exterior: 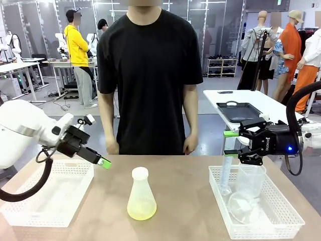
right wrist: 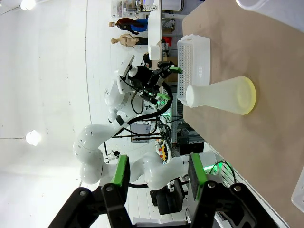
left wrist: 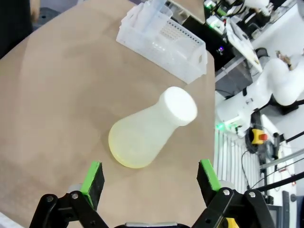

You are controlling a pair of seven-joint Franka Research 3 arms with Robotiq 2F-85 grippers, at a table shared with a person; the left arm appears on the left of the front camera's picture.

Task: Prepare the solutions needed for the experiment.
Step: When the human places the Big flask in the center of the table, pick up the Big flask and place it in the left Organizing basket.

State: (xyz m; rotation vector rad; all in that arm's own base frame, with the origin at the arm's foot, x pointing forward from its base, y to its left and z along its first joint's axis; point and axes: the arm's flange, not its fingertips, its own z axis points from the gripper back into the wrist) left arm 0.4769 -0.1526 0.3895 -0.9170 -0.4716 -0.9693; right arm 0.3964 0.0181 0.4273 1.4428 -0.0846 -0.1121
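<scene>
While the frosted conical flask (exterior: 141, 198) stands upright mid-table, neck straight up, its pale yellow solution (exterior: 141, 212) pools at the base. Bare table (exterior: 185, 201) surrounds it, with white baskets (exterior: 30, 211) at 9 and 3 o'clock. The left gripper (left wrist: 151, 173), at 10 o'clock, gapes wide and empty. The right gripper (exterior: 231, 143), at 2 o'clock, is half open and empty, its lettering readable.

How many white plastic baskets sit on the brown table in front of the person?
2. The left basket lies on the robot's left; the right basket lies on its right, holding a clear beaker. None seems hidden.
</scene>
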